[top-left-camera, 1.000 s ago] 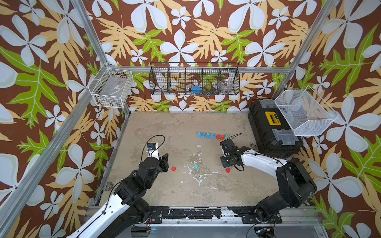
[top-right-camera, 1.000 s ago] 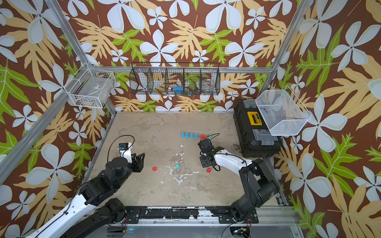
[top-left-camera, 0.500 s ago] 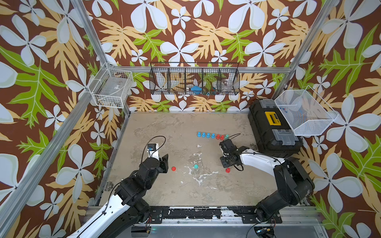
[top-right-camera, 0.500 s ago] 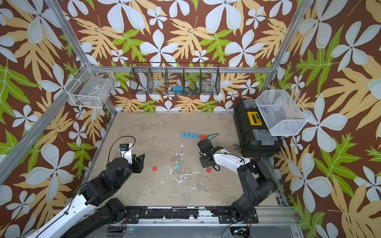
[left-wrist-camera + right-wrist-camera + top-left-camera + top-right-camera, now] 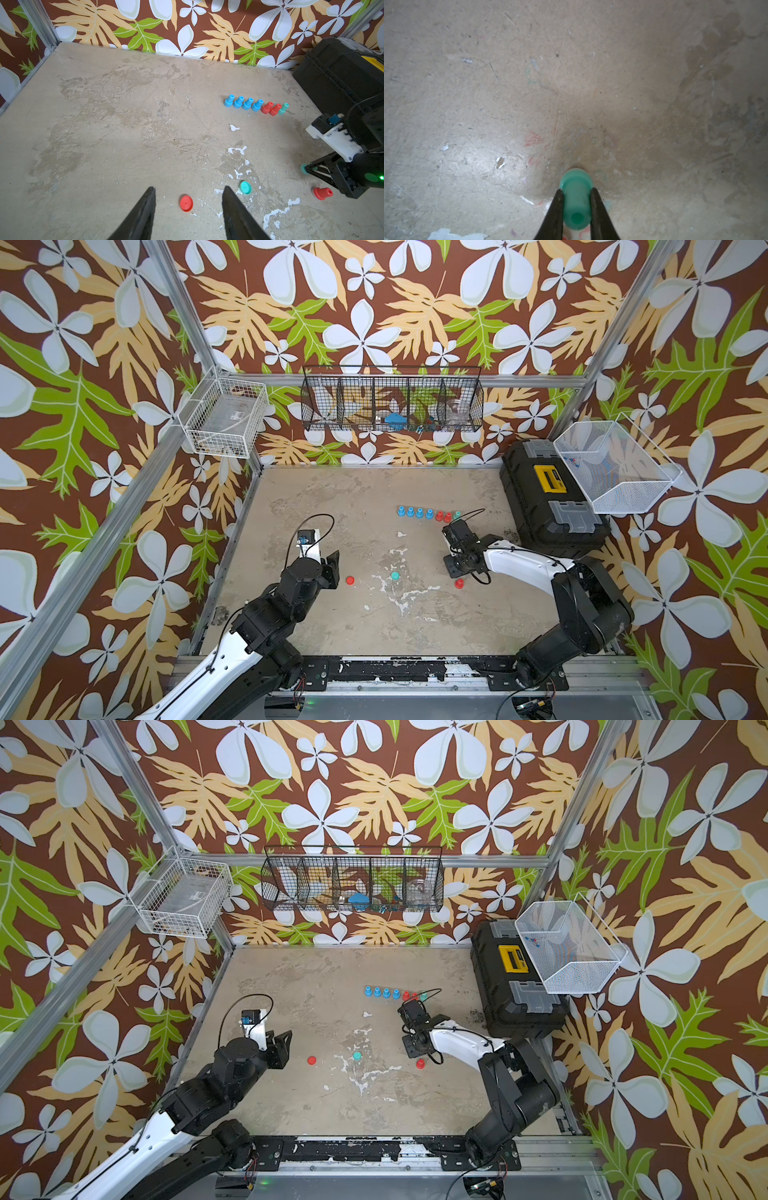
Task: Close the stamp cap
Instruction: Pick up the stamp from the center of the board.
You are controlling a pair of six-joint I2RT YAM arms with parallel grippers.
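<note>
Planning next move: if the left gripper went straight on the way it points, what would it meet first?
Probably the red cap, just ahead of the left gripper, in line with its open jaws; depth is unclear.

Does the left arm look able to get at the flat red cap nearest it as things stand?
Probably yes. The red cap lies flat just ahead of the left gripper, whose jaws stand open wider than the cap, and nothing sits between them.

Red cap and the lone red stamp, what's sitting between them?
The teal cap lies between the red cap and the lone red stamp, clear in both top views.
</note>
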